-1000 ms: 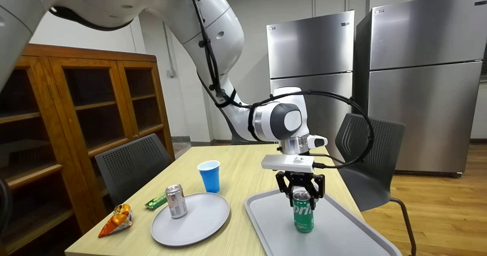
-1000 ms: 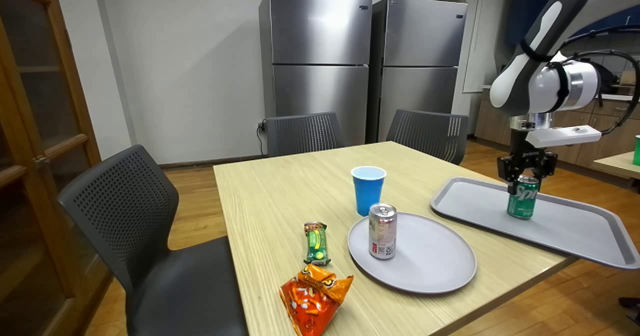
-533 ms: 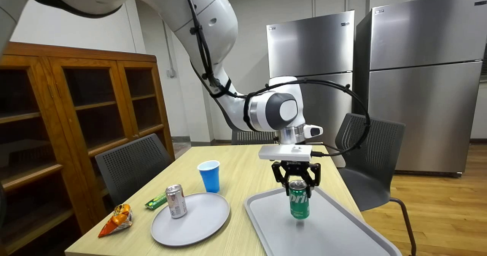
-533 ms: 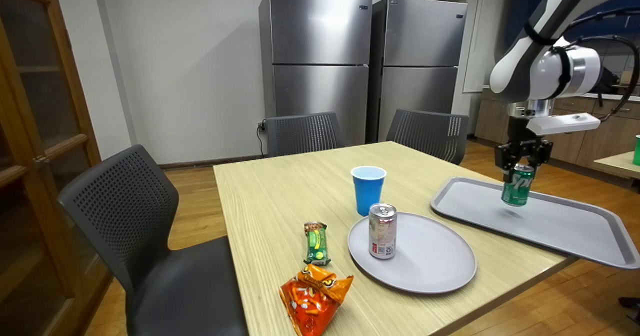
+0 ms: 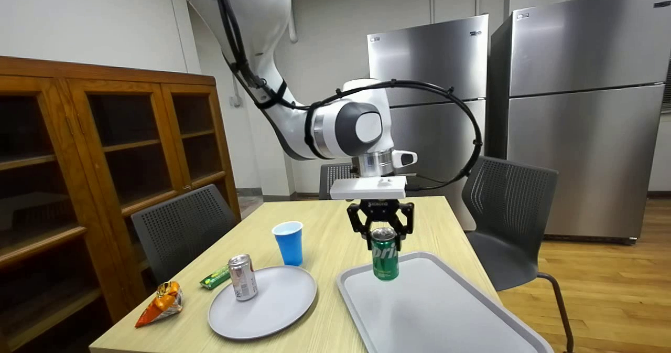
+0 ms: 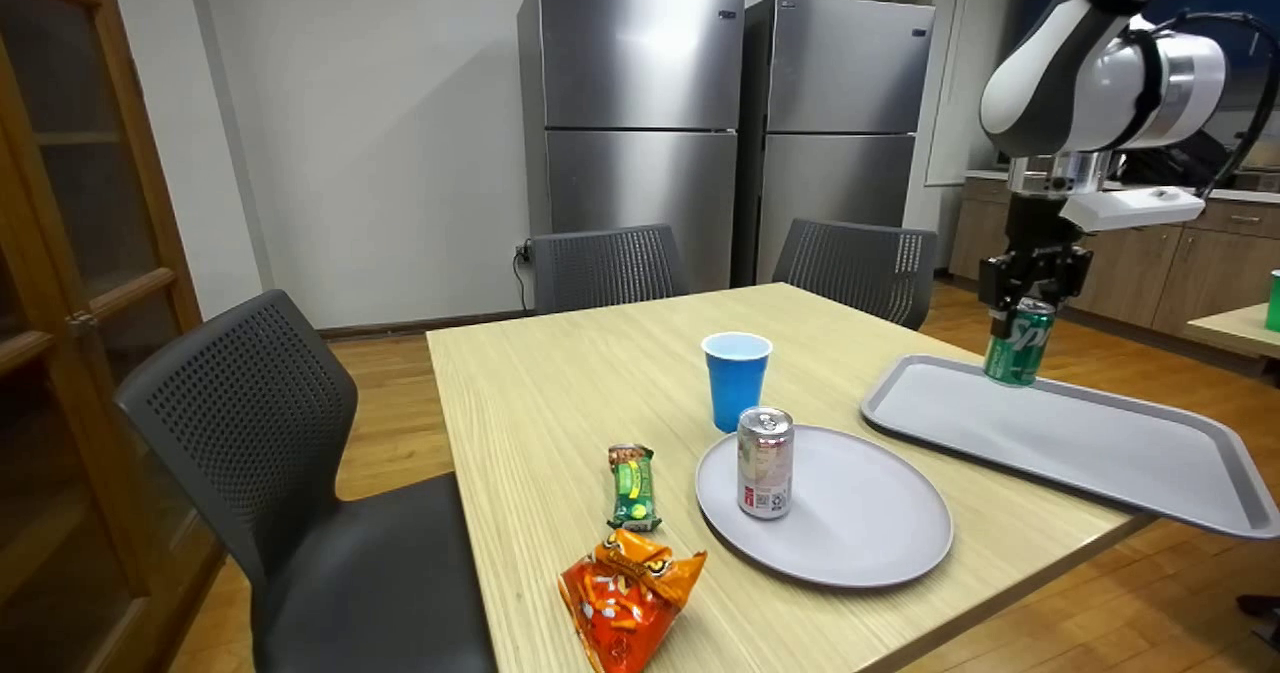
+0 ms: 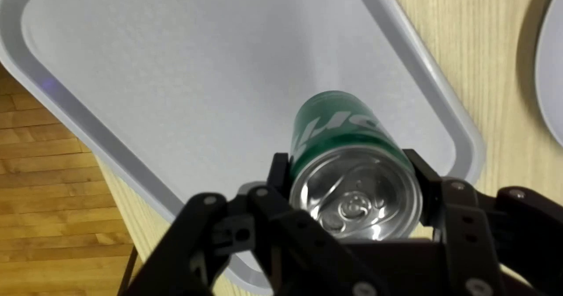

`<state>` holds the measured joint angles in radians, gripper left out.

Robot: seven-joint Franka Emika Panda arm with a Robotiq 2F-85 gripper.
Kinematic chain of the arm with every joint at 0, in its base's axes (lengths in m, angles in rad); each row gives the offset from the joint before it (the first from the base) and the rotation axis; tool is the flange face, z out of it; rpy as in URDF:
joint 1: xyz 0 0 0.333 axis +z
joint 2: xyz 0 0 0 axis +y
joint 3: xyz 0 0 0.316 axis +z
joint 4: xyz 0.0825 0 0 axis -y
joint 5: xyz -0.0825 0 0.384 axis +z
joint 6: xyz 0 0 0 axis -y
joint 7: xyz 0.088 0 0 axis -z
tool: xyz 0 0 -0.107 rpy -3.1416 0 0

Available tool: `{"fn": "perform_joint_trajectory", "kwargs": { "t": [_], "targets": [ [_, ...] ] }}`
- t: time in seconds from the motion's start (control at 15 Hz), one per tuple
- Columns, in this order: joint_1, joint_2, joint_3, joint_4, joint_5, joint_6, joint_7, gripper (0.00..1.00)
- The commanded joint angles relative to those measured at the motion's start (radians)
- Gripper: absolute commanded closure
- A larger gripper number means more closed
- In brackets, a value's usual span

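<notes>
My gripper (image 5: 384, 244) is shut on a green Sprite can (image 5: 386, 264), with one finger on each side near its top. The can is upright and held above the far end of the grey tray (image 5: 445, 311). In an exterior view the gripper (image 6: 1024, 319) and can (image 6: 1016, 355) stand over the tray's back rim (image 6: 1110, 443). In the wrist view the can's silver lid (image 7: 356, 195) faces the camera between the fingertips (image 7: 347, 166). The tray (image 7: 176, 67) shows beneath it. The can's base is hidden in the wrist view.
A silver can (image 6: 766, 463) stands on a round grey plate (image 6: 870, 533). A blue cup (image 6: 737, 383) stands behind the plate. A green snack bar (image 6: 633, 488) and an orange snack bag (image 6: 630, 598) lie nearby. Dark chairs (image 5: 511, 216) stand around the wooden table (image 5: 335, 227).
The gripper has lifted the Sprite can off the tray. It has carried it up and towards the tray's side nearest the plate. The other objects have not moved.
</notes>
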<state>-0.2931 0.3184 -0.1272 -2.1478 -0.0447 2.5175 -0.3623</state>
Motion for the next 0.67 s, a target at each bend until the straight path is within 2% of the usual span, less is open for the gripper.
{"fn": "perform_joint_trajectory", "kwargs": {
  "t": [0.0, 0.6],
  "targets": [
    [0.024, -0.118, 0.027, -0.109, 0.016, -0.016, -0.044, 0.61],
    [0.124, -0.209, 0.083, -0.243, 0.019, 0.01, -0.091, 0.61]
  ]
}}
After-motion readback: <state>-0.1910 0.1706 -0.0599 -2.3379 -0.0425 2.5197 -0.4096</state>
